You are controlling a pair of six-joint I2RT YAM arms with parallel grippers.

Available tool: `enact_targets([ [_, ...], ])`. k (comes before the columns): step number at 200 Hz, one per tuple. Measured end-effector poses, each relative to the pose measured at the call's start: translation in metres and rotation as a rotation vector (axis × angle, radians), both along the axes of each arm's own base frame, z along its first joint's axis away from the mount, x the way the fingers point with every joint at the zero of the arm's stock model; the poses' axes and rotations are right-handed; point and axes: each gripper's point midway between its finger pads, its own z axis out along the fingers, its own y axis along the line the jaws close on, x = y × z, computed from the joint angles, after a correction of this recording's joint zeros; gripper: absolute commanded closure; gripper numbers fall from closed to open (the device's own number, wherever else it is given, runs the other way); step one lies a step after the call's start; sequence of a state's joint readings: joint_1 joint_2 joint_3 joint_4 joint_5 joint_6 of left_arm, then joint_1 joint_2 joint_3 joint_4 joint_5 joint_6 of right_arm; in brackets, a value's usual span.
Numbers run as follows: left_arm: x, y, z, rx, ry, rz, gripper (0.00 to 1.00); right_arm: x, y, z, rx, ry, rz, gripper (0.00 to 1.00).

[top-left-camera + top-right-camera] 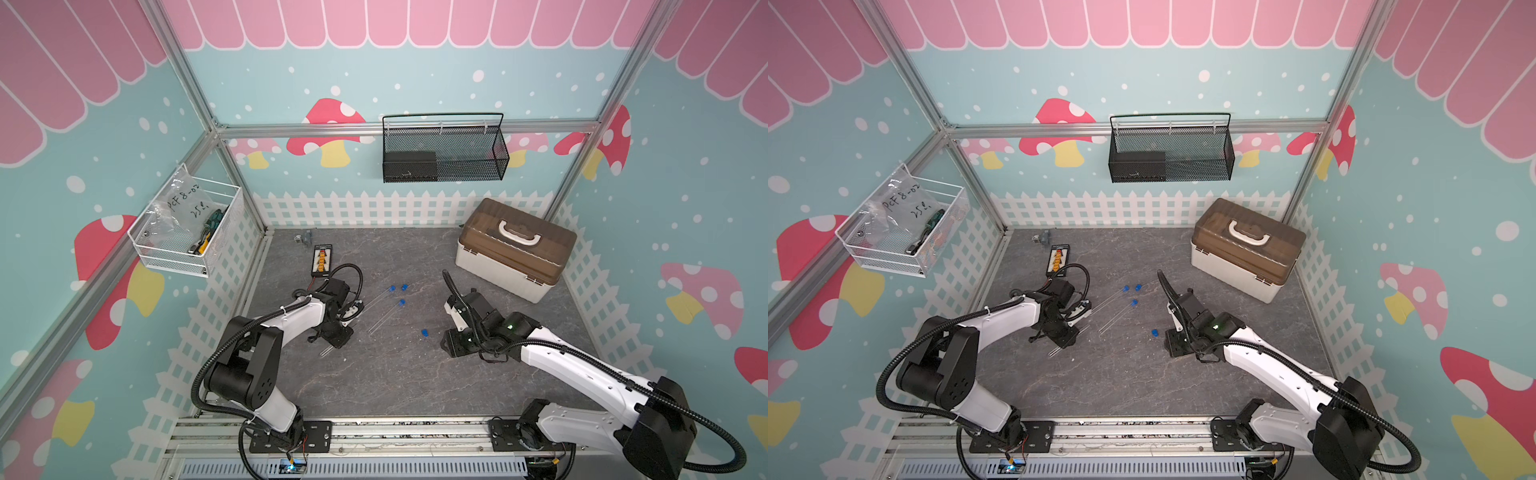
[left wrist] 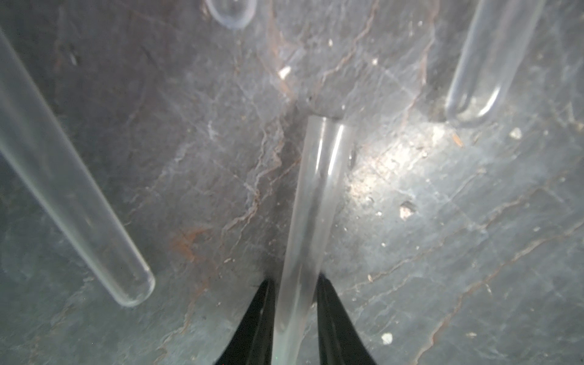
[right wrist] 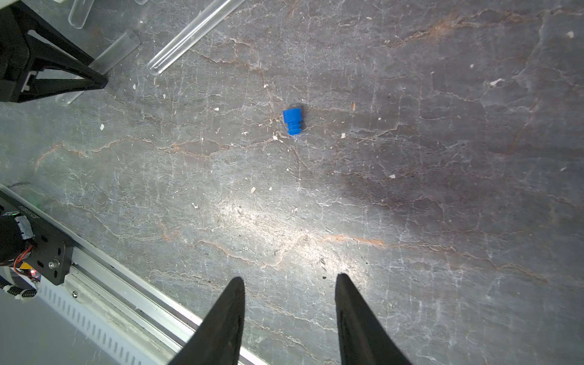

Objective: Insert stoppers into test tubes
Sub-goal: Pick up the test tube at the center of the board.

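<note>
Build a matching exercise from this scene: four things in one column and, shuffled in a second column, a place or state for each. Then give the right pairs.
Column one
1. left gripper
2. right gripper
3. lone blue stopper
4. brown-lidded box

Column two
A. lies on its side on the grey table
B. stands at the table's far corner, on the robot's right
C. jaws closing on a clear test tube, not yet gripping it
D. open, holding nothing

Pairs: 1-C, 2-D, 3-A, 4-B
</note>
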State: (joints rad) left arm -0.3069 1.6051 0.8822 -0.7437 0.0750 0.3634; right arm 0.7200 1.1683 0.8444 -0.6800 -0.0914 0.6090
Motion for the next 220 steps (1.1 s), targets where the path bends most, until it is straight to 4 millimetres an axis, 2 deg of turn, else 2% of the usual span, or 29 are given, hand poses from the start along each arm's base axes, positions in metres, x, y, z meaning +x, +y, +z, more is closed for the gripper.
enact_targets([
  [123,0.005,0.003,0.004,0.027,-0.032,-0.049,0.87,0.000,0.000,0.007,0.017,-0.019,-0.002,0.55],
  [141,0.009,-0.001,0.020,0.014,-0.097,-0.068,0.87,0.000,0.000,0.010,0.028,-0.026,-0.007,0.55],
  [174,0.017,-0.018,0.070,-0.033,-0.291,-0.150,0.86,0.000,0.002,0.024,0.083,-0.053,-0.025,0.52],
  [197,0.014,-0.041,0.097,-0.065,-0.405,-0.270,0.86,0.002,0.007,0.041,0.153,-0.088,-0.041,0.52],
  [220,0.009,-0.067,0.115,-0.119,-0.493,-0.393,0.89,0.002,0.011,0.058,0.225,-0.119,-0.055,0.52],
])
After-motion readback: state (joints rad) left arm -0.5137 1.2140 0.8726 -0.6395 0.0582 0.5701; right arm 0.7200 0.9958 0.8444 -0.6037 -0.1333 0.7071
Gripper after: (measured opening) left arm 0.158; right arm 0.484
